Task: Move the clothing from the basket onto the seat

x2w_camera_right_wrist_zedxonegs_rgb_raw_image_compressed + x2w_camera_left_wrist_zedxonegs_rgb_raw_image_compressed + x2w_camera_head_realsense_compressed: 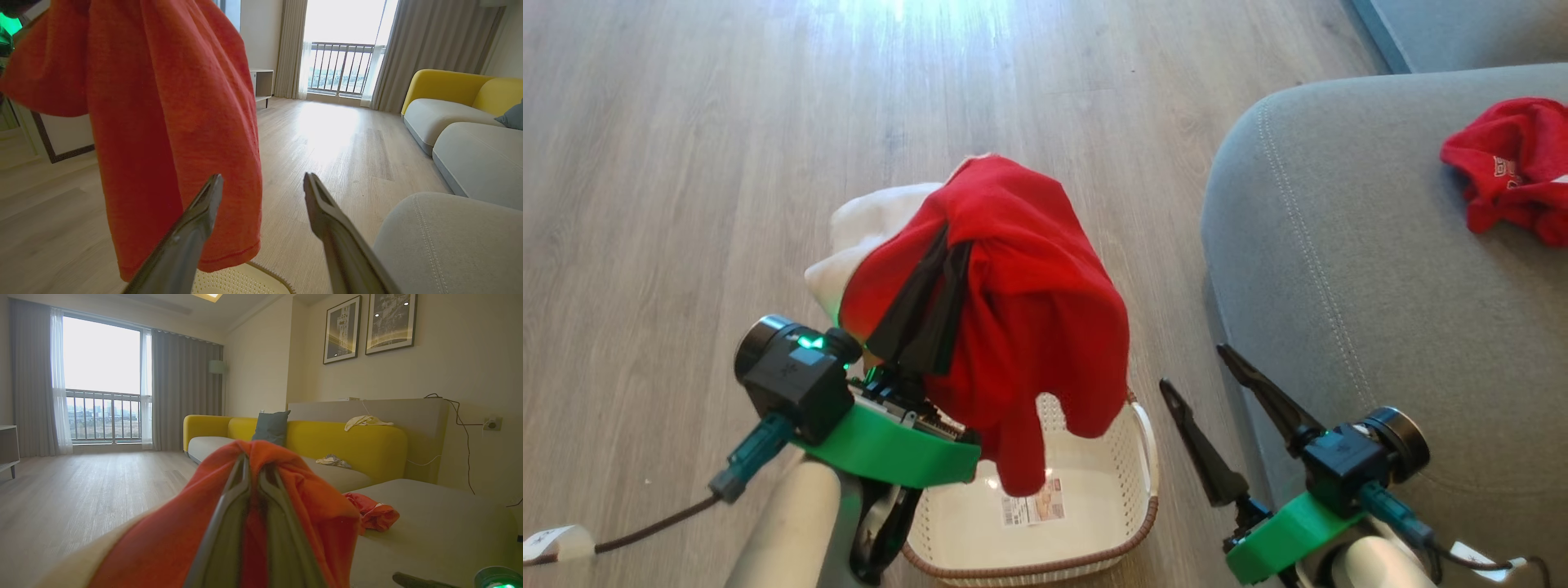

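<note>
A red garment with a white panel is being held aloft by the left gripper. Its fingers are being pressed together on a fold of the cloth, while the rest is being left draped loosely over them, the lower hem hanging over the basket. The right gripper is being held spread wide with nothing in it, standing between the basket and the grey seat. Several failures are being risked, judging from this arrangement. Only a small fold appears to be pinched, so the garment could be shaken loose in a quick swing and dropped on the wooden floor short of the seat. The dangling hem could be caught on the basket's rim or handle, so that the basket is dragged or tipped. The cloth could be snagged on the right gripper's open fingers, since these are lying along the way to the seat. If the release is made too near the seat's rounded corner, the garment could slide off. By count, two red garments are being seen, one in the left gripper and a second red garment lying crumpled on the seat, well apart from the first. There is one basket, with a label but no further garment on the part of its floor that shows, along with more than one seat and two grippers.
</note>
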`<state>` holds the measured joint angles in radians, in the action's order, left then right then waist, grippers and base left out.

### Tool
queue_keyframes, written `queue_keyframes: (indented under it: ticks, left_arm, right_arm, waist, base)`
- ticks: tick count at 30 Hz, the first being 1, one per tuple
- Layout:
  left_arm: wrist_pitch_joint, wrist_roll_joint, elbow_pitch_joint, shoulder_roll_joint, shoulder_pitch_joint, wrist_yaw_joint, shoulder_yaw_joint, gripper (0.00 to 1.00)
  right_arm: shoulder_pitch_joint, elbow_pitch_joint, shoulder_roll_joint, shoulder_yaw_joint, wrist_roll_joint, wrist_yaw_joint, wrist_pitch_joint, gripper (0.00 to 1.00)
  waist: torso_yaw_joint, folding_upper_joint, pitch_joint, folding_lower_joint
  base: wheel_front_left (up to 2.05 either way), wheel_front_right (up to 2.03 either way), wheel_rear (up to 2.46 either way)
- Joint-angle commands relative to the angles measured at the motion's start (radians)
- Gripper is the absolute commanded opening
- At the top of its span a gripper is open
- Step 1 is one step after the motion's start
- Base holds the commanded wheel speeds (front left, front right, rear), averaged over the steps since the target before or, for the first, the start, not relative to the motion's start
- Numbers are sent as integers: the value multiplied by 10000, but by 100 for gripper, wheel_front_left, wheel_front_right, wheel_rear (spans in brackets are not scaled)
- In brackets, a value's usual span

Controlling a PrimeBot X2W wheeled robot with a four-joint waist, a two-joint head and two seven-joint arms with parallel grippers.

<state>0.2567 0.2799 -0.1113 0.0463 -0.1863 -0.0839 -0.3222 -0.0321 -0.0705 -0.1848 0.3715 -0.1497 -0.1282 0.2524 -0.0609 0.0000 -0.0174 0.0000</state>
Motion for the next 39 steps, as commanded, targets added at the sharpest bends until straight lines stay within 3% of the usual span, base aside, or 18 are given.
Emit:
queue_keyframes:
  ticks: [1,19,26,36,37,38,39]
  left_arm:
    - [51,-84,-309,39,-525,-50,344,0]
    - [51,-78,125,39,-504,-283,-901,0]
    - [51,-334,1052,39,-701,-447,-2022,0]
    - [51,-64,1281,140,-1026,-465,-2883,0]
    - [51,-40,1264,139,-1033,-466,-2891,0]
    - [51,-22,1251,138,-1037,-466,-2899,0]
    - [51,-7,1241,138,-1041,-466,-2914,0]
  right_arm:
    - [-528,463,-152,362,-10,-25,94,100]
    - [-1854,-129,-821,1873,526,-25,94,100]
    - [-2622,-937,-1153,2496,826,-25,94,100]
    - [-3240,-1914,-848,3079,716,-25,94,100]
    - [-3224,-2028,-760,3075,641,-25,94,44]
    - [-3216,-2128,-676,3070,560,-25,94,1]
    - [-3217,-2176,-606,3056,498,-25,94,0]
  waist:
    - [-26,0,7,0]
    - [155,0,-23,0]
    - [311,0,-3,0]
    - [489,0,-29,0]
    - [510,0,-32,0]
    - [528,0,-31,0]
    - [550,0,-28,0]
  base:
    - [0,0,0]
    - [0,0,0]
    - [0,0,0]
    - [0,0,0]
    - [0,0,0]
    - [0,0,0]
    - [0,0,0]
